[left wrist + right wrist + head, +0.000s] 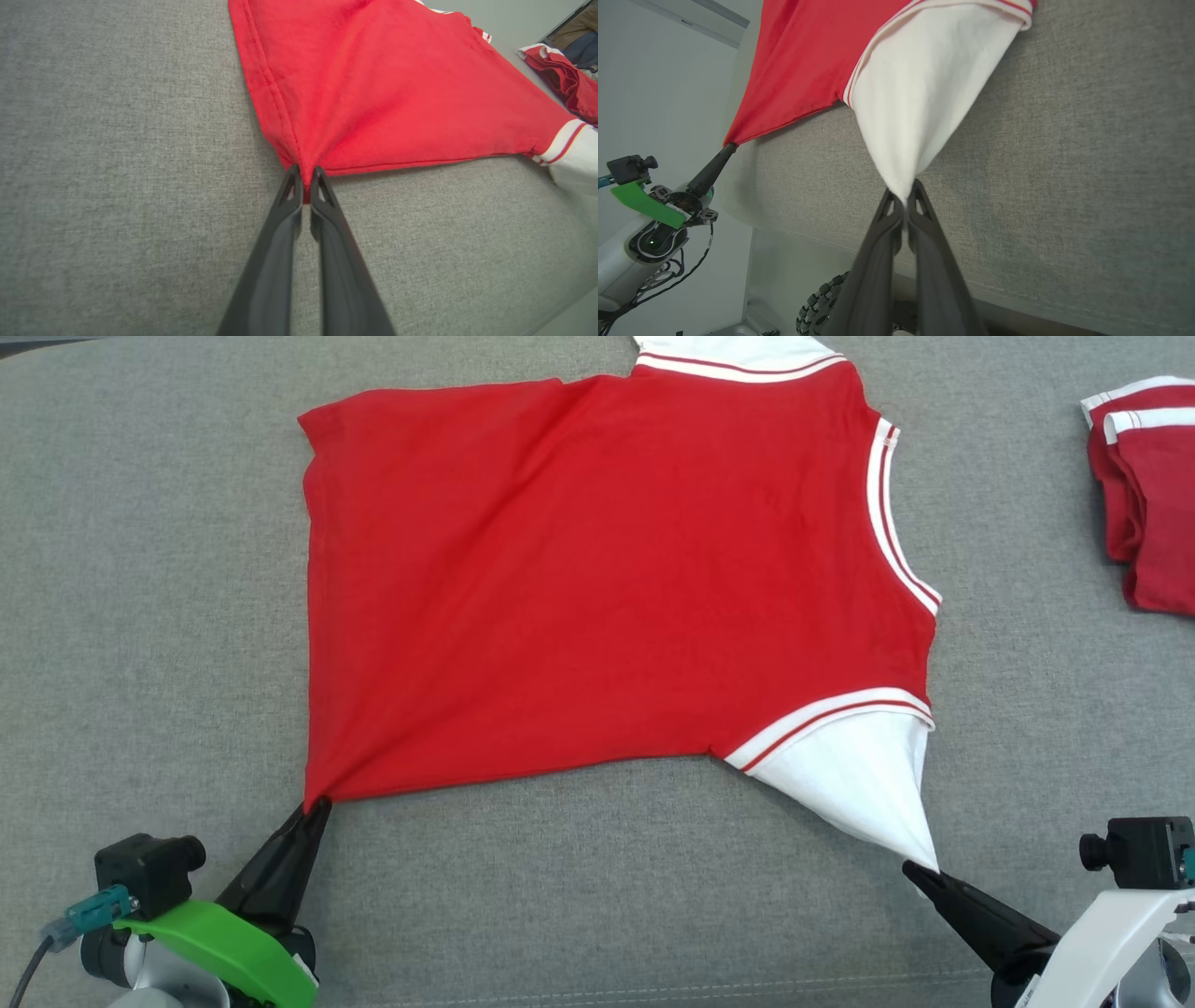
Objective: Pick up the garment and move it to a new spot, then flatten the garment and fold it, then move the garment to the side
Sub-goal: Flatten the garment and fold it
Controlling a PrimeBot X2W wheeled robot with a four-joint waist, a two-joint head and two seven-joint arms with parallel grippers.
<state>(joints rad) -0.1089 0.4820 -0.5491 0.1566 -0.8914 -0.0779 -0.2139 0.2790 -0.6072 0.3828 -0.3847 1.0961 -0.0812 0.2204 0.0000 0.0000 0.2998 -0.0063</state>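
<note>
A red T-shirt (607,588) lies spread across the middle of a grey fabric-covered tabletop (140,616). It is turned sideways to the robot, with its hem toward the robot's left and its striped white neckline (896,523) toward the robot's right. The left tool (317,803) is clenched on the near hem corner (327,789). In the left wrist view its two dark fingers (322,196) meet on a bunched point of red cloth at the left tool (304,170), and creases fan out from that point over the shirt (397,84). The right tool (910,868) is clamped on the tip of the near white sleeve (859,775), which is drawn out into a narrow cone. The right wrist view shows the sleeve (924,93) tapering down to a pinch between the fingertips of the right tool (903,184), with the left tool (731,147) off to one side, gripping the red corner. The edge of the shirt between the two pinched points runs in a shallow line well back from the tabletop's front edge. The far white sleeve (738,350) reaches the top edge of the head view. Well apart from the shirt, on the robot's right, a pile of folded red garments (1148,495) with white striped trim rests on the same tabletop; it shows in the left wrist view too (560,79). A knobbly black wheel (817,303) sits below the tabletop's edge in the right wrist view.
</note>
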